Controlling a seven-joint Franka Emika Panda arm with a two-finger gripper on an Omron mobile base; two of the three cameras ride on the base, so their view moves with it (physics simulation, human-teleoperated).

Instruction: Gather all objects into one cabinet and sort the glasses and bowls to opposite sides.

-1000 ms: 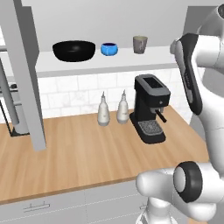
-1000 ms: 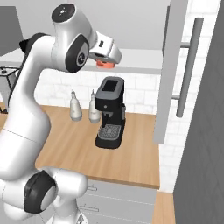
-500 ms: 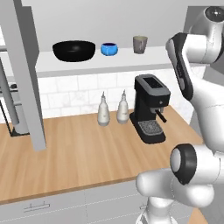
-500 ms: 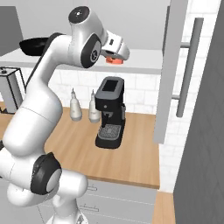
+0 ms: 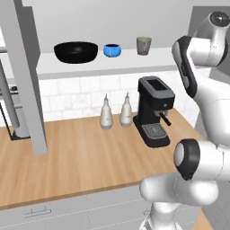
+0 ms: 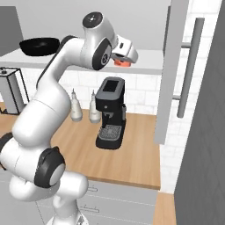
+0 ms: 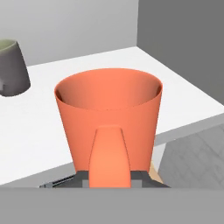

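Upper centre of the right base view: my end effector is closed on the salmon-red glass, carried level with the front edge of the cabinet shelf, directly above the black coffee machine. I see only a sliver of the glass there, below the white hand. In the hand view the glass sits at frame centre, mouth up and upright, with its handle on its near wall; I read the jaws as narrowly parted and clamped on it. Behind it, the pale shelf board runs across the frame, and the dark cabinet side panel fills the upper right. I cannot tell whether the glass base touches the board.

Upper left of the hand view: the grey-green cup stands on the shelf, well apart from the held glass.

Upper half of the left base view, left to right along the shelf: the wide black bowl, the small blue bowl just beside it, then the grey-green cup, standing apart.

Middle of the left base view: two white bottles stand on the wooden counter, just left of the coffee machine.
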